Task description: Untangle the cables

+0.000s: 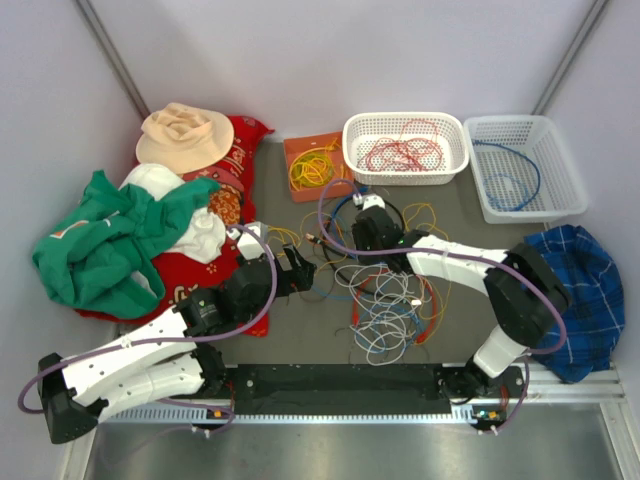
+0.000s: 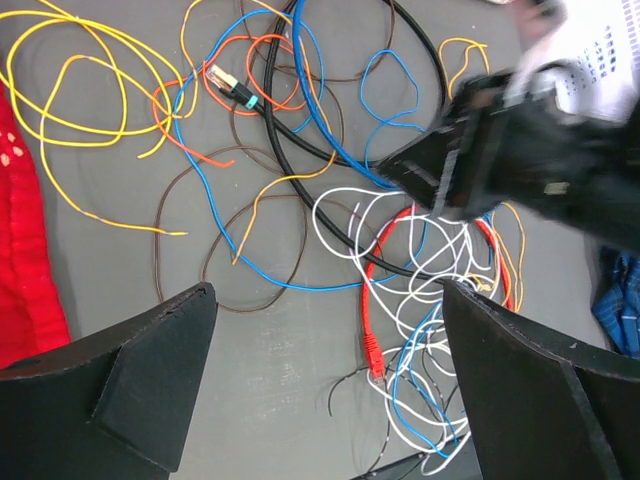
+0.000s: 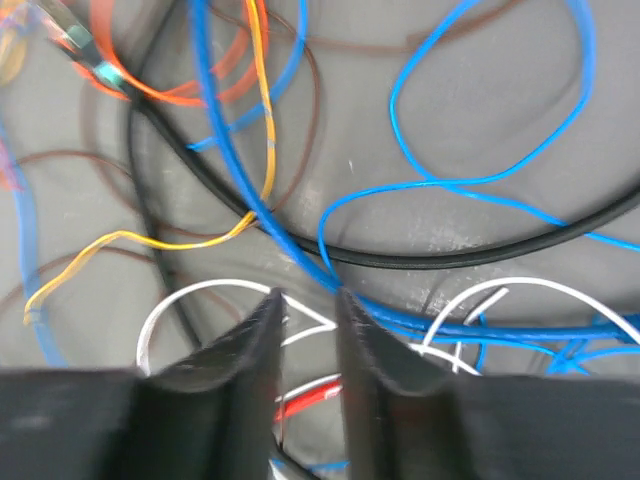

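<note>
Walls (image 1: 330,50): plain pale lilac-white on three sides | Back corners of counter: one slanted grey metal strut at left (image 1: 112,55), one at right (image 1: 572,50) | Counter top (image 1: 300,345): dull grey, matte | Near edge: aluminium rail (image 1: 590,378), below it brushed metal sheet (image 1: 350,455) | Light: even, soft shadows

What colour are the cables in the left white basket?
Thin red cables, clearest in top external view.

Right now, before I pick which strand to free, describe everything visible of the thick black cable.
The black cable is the thickest strand, smooth and rubbery-looking. Its one visible end, a gold-tipped plug with teal boot, lies free on the grey table. It crosses blue and orange wires, then curves into the white-red knot, close to the right gripper.
</note>
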### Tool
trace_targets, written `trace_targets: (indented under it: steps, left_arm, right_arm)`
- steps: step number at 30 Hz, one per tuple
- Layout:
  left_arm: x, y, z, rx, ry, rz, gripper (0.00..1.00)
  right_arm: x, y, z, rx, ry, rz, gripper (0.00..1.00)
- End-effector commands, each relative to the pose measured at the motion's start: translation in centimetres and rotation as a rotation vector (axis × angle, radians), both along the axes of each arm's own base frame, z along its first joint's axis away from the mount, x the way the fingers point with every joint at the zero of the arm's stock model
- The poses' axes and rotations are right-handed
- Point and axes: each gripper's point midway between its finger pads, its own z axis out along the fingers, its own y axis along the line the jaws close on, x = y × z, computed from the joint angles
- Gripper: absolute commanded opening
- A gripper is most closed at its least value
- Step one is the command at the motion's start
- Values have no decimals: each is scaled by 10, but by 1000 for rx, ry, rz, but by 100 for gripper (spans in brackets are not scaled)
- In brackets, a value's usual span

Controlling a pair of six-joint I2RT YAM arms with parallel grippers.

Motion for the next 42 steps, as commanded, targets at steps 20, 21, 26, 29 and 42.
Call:
trace_targets:
  steps: [20, 21, 26, 29, 42]
  left_arm:
    - [1, 7, 7, -24, -36, 19, 98]
    - [1, 6, 6, -21, -34, 19, 98]
    - [4, 2, 8, -18, -34, 16, 98]
    - [5, 1, 10, -19, -41, 15, 98]
    - [11, -13, 21, -47, -82, -15, 98]
  right_arm:
    - [40, 6, -6, -88, 0, 4, 31]
    - [42, 7, -3, -79, -8, 1, 23]
    - [36, 8, 20, -13, -49, 0, 3]
    - [29, 7, 61, 55, -113, 1, 0]
    - [-4, -9, 147, 113, -212, 41, 54]
